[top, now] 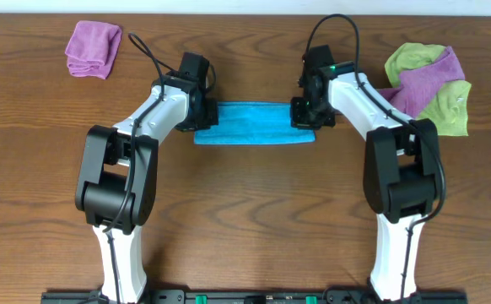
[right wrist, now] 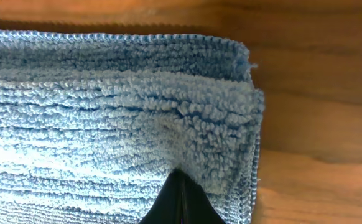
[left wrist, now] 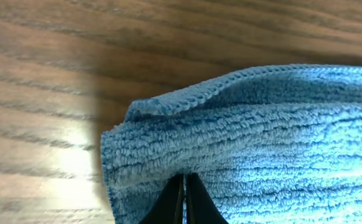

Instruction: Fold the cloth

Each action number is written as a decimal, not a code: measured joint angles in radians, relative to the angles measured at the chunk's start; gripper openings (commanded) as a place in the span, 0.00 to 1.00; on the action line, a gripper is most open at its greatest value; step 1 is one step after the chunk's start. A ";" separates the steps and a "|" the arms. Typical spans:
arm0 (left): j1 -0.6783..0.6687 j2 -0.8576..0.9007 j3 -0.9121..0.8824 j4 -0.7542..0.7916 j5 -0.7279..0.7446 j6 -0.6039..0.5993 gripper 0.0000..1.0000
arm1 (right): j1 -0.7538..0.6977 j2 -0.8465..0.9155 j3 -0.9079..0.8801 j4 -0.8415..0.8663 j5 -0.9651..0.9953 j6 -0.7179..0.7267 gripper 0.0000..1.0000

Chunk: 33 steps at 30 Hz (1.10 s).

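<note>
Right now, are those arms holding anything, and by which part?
Yes, the blue cloth. The left pincer is shut on its left end and the right pincer on its right end, each pinching near the short edge.

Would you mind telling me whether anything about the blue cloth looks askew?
Slightly. At the end held by the left gripper, the blue cloth has misaligned layers: the back hem buckles and sits offset from the corner. The end at the right gripper looks squarer.

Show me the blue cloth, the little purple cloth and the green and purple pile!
blue cloth (top: 254, 124), overhead view, its middle.
little purple cloth (top: 93, 49), overhead view, its middle.
green and purple pile (top: 427, 80), overhead view, purple top cloth.
</note>
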 measured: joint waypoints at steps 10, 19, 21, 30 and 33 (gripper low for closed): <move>-0.003 -0.003 0.000 -0.018 -0.045 0.000 0.06 | 0.048 -0.030 -0.023 -0.019 0.047 0.000 0.01; -0.003 -0.003 0.000 -0.019 -0.051 0.000 0.06 | -0.015 -0.384 -0.058 -0.067 0.011 -0.068 0.54; -0.003 -0.003 0.000 -0.019 -0.052 0.000 0.06 | -0.122 -0.495 -0.053 -0.090 -0.032 -0.118 0.59; -0.003 -0.003 0.000 -0.021 -0.060 -0.004 0.06 | -0.564 -0.571 -0.397 0.186 -0.511 -0.276 0.63; -0.003 -0.003 0.000 -0.019 -0.060 -0.014 0.06 | -0.526 -0.449 -0.540 0.311 -0.628 -0.255 0.67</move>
